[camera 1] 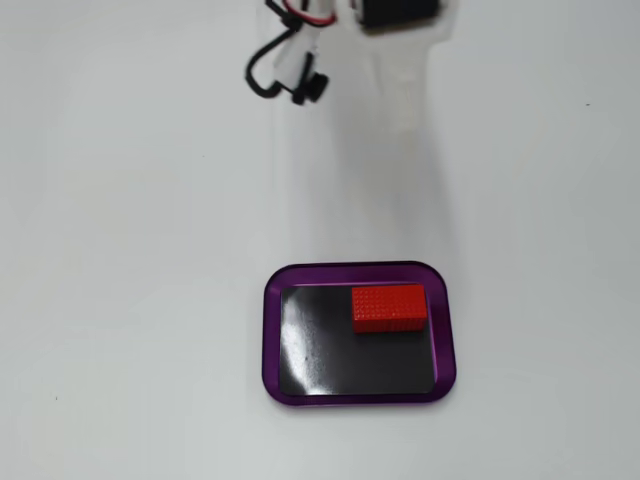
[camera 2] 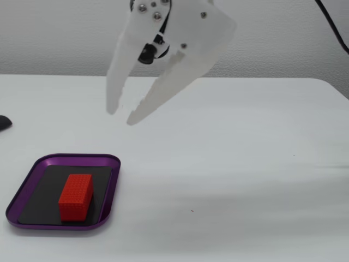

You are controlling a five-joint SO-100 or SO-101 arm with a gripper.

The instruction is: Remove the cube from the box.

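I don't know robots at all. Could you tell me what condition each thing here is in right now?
Cube: lying flat inside the box, near one end, untouched.
Box: flat on the table, holding only the cube.
Gripper: open, empty, tilted downward in the air above the table, apart from the box.
Table: white, bare apart from the box and a dark object at its edge.

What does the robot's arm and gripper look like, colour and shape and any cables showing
The gripper is white plastic with two long, flat fingers tapering to blunt tips. Silver screw heads and a black knob-like part sit near its hinge. A black cable runs off at the upper right of that fixed view. The top-down fixed view shows a looped black cable, thin red wire and a black block.
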